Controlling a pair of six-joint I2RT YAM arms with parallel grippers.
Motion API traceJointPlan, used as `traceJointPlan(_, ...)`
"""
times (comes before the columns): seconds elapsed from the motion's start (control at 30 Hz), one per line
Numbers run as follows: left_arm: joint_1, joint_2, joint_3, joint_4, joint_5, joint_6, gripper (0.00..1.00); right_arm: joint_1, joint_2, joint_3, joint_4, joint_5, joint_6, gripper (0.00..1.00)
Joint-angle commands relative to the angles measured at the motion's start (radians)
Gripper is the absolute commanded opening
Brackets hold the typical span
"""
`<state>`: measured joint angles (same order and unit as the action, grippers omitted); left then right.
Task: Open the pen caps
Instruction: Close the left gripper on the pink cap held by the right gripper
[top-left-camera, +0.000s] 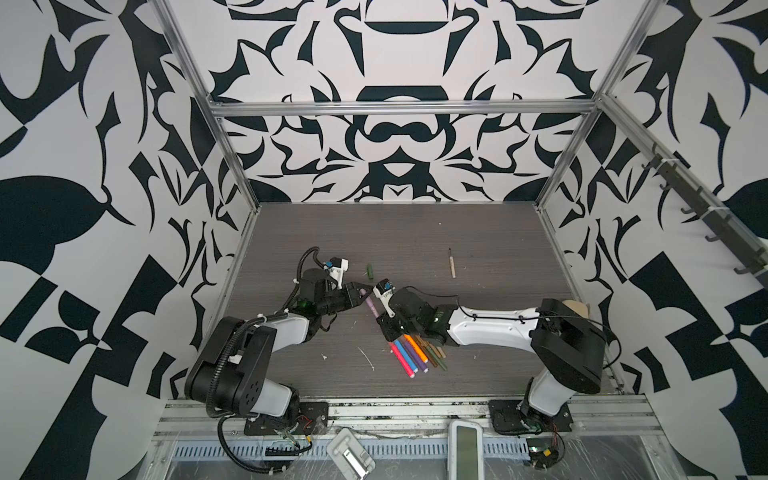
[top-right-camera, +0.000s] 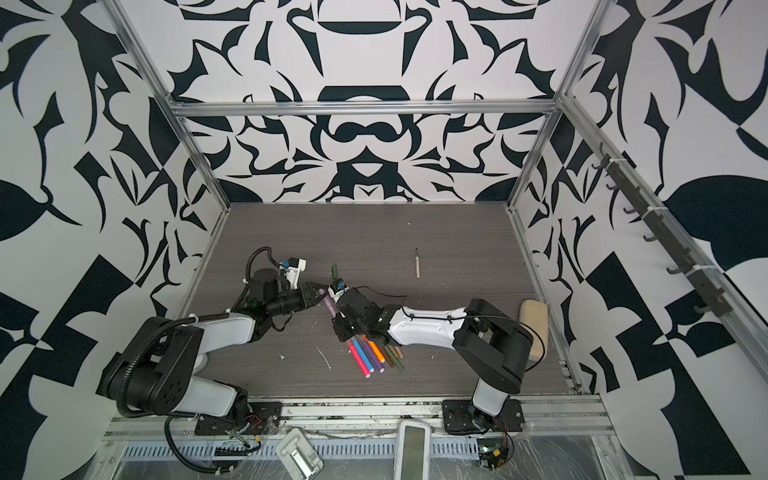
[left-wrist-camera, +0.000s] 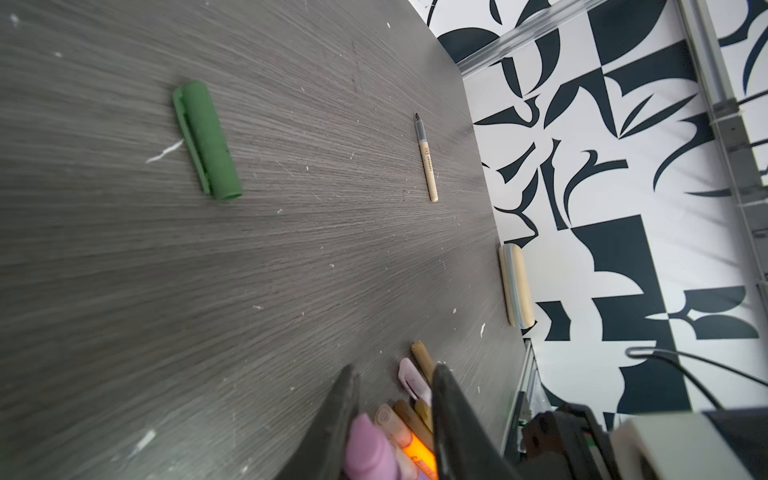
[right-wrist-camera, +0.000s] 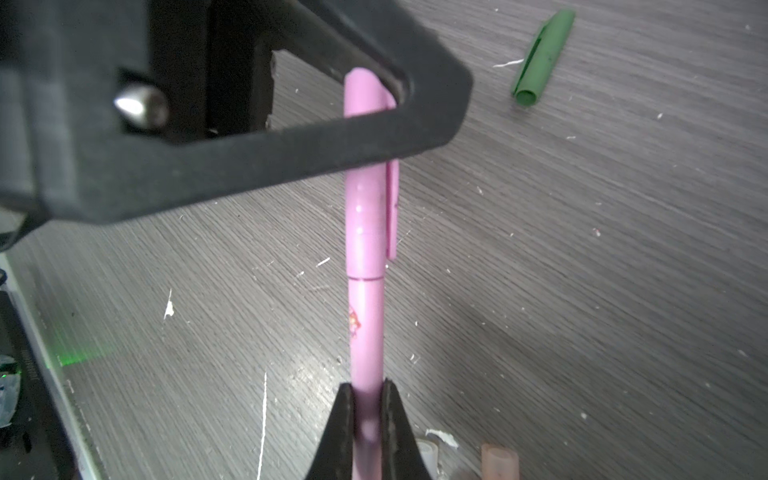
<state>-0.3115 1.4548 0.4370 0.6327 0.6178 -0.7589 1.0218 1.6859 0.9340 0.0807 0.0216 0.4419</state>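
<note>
My right gripper (right-wrist-camera: 368, 388) is shut on the barrel of a lilac pen (right-wrist-camera: 365, 316), holding it above the table (top-left-camera: 415, 232) in both top views (top-left-camera: 371, 306) (top-right-camera: 329, 307). Its cap (right-wrist-camera: 368, 216) is still seated on the barrel. My left gripper (left-wrist-camera: 395, 374) (top-left-camera: 361, 291) stands open around the cap's end (left-wrist-camera: 368, 449); the cap lies against one finger with a gap to the other. A loose green cap (top-left-camera: 370, 270) (left-wrist-camera: 206, 141) lies beyond. An uncapped tan pen (top-left-camera: 451, 266) lies a little right of centre. Several pens (top-left-camera: 415, 353) lie piled under my right wrist (top-left-camera: 409, 316).
A peach cap (right-wrist-camera: 500, 461) and a pale lilac cap (left-wrist-camera: 413, 380) lie by the pile. A beige block (top-right-camera: 534, 328) sits at the table's right edge. Metal frame rails (top-left-camera: 232, 266) border the table. Two white devices (top-left-camera: 464, 449) (top-left-camera: 349, 457) lie in front.
</note>
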Motion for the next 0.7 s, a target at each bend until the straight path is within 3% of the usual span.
traceJointPlan(0.0, -0.002, 0.008, -0.002, 0.006, 0.051, -0.005, 0.43, -0.008, -0.012, 0.062, 0.026, 0.072, 0.006, 0.0)
traceJointPlan(0.2, -0.002, 0.006, -0.002, 0.006, 0.048, -0.006, 0.46, -0.008, -0.007, 0.081, 0.01, 0.069, 0.006, 0.0)
traceJointPlan(0.4, -0.001, 0.006, -0.003, 0.004, 0.045, -0.006, 0.43, -0.006, 0.007, 0.086, 0.009, 0.045, 0.007, 0.0)
traceJointPlan(0.53, 0.006, 0.006, -0.005, 0.002, 0.039, -0.011, 0.53, 0.002, 0.004, 0.064, 0.01, 0.044, 0.02, 0.0)
traceJointPlan(0.67, 0.011, 0.004, -0.008, 0.003, 0.035, -0.014, 0.5, 0.006, -0.013, 0.035, 0.011, 0.043, 0.039, 0.0)
